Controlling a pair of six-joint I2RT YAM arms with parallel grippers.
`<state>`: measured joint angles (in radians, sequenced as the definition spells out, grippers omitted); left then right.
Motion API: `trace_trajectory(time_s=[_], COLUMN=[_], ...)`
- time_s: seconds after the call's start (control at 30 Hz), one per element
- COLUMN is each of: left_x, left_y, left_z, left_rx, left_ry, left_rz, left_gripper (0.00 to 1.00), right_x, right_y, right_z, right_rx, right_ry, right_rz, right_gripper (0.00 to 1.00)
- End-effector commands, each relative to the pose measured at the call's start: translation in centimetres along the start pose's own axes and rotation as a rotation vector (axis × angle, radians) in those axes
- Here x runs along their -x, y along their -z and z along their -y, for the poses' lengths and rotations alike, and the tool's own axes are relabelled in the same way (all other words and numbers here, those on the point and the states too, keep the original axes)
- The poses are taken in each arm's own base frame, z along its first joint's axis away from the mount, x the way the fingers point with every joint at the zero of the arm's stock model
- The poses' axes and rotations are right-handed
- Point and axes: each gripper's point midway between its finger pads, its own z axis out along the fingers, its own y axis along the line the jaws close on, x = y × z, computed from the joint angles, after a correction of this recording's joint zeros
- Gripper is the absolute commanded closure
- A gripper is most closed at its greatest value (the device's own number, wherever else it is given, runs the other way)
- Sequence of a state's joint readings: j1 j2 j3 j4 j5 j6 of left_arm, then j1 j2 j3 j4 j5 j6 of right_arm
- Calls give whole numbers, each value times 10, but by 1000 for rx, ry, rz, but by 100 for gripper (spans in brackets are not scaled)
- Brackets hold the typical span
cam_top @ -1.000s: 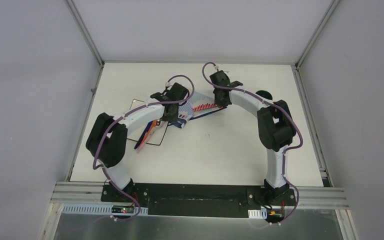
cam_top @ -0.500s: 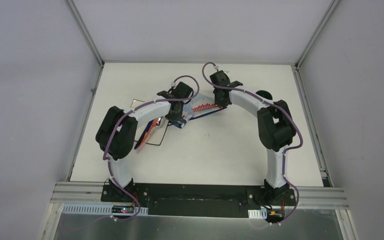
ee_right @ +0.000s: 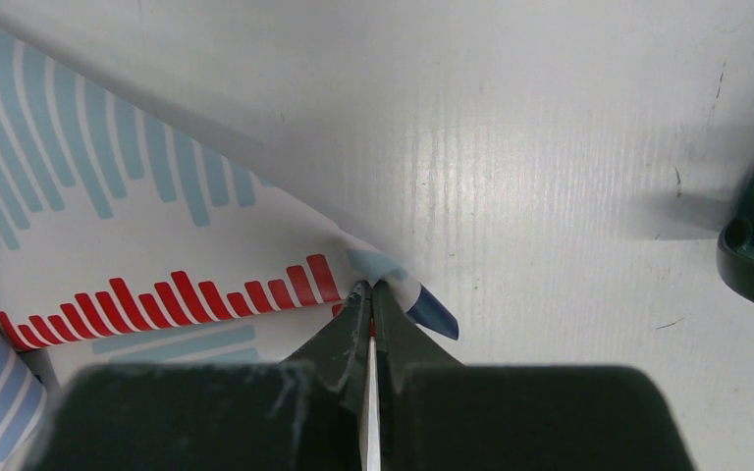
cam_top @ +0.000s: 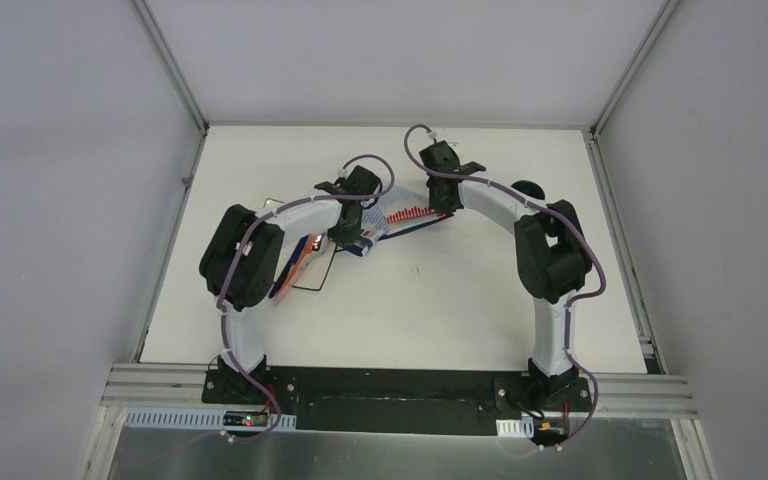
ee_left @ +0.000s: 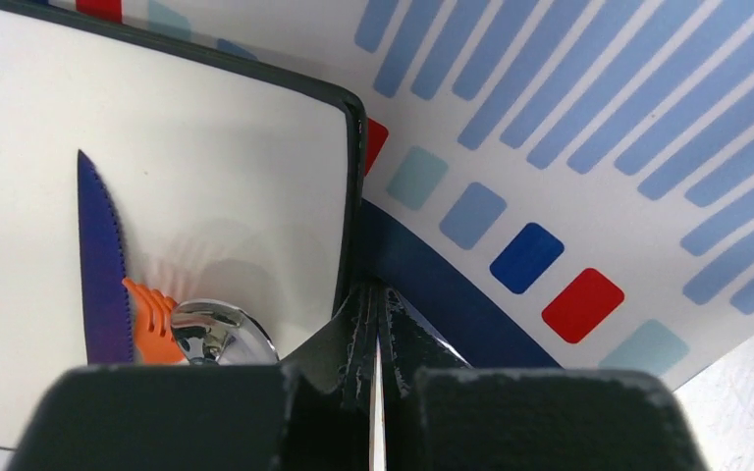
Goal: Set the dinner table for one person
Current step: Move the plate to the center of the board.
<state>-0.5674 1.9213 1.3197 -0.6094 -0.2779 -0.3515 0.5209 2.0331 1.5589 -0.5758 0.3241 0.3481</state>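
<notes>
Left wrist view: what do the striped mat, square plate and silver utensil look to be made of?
Striped mat: likely thin cloth or flexible sheet, matte print; its corner bends up in the right wrist view.
Square plate: glossy white, dark rim, faint reflections; glazed ceramic or hard plastic.
Silver utensil: polished metal, mirror highlights.
</notes>
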Motion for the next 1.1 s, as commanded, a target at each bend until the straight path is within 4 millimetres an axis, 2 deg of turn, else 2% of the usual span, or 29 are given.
trace_trajectory(time_s=[0.0,0.17,0.43,0.83,1.07], left_x=[12,22,37,35,33], left_y=[-4,-5,-7,-8,-7], left_z=[-29,-64,-98,-143,-155], left_rx=[54,78,115,165,177], left_ry=[42,105,152,230,250], left_rz=[23,23,34,20,16], left_gripper=[100,100,100,100,100], right_x=[21,16,13,12,11], right_y=[20,18,19,20,19], right_z=[18,20,23,24,23], right_rx=[-42,-46,-55,-53,-51], right_ry=[-5,-2,-1,-1,2], right_rz=[67,60,58,59,54], right_gripper=[100,100,100,100,100])
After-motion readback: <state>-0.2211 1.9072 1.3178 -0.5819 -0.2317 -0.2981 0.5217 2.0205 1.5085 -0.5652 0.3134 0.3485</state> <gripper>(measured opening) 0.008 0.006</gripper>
